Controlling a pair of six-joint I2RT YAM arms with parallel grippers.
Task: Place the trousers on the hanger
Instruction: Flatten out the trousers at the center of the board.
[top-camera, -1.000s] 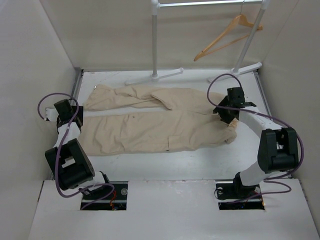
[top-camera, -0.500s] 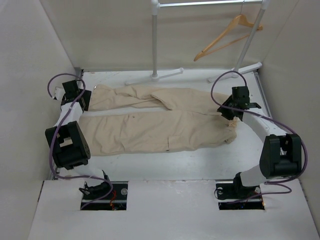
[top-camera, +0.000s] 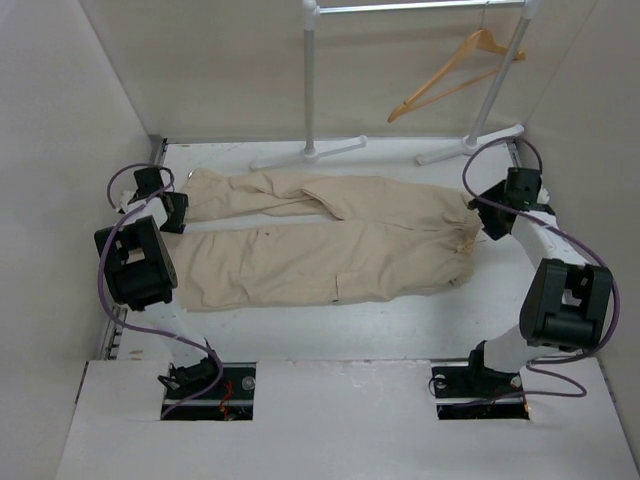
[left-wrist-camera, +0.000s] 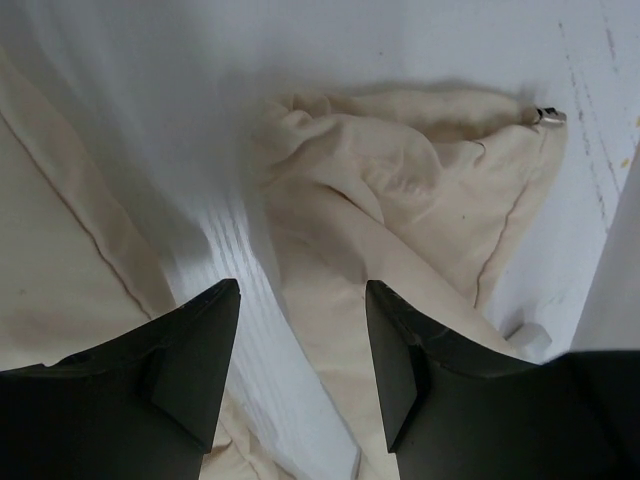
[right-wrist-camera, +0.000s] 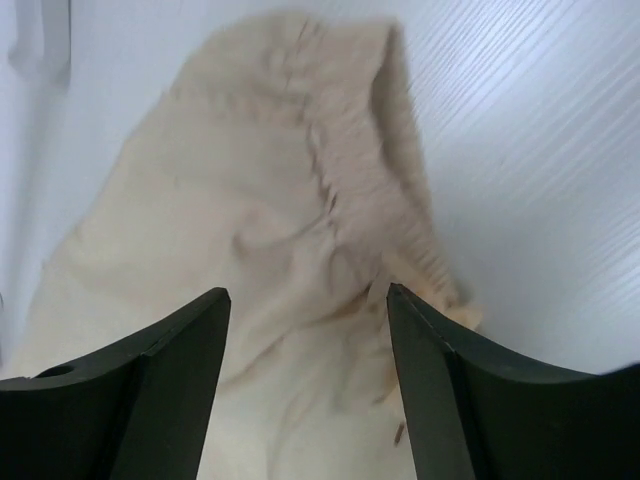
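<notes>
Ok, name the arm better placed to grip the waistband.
Right, likely: the right pincer is open at the trousers' gathered waist; the left pincer is over the leg cuffs, at the opposite end.

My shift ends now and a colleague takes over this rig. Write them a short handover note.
Left gripper: jaws open, empty, above the leg ends of the beige cotton cargo trousers.
Right gripper: jaws open, empty, above their gathered waistband.
Trousers lie flat on the white table; the light wooden triangular hanger hangs on the white metal rack behind.
Done: nothing grasped.
Left: grip, lift, drape over the hanger's bar.
</notes>
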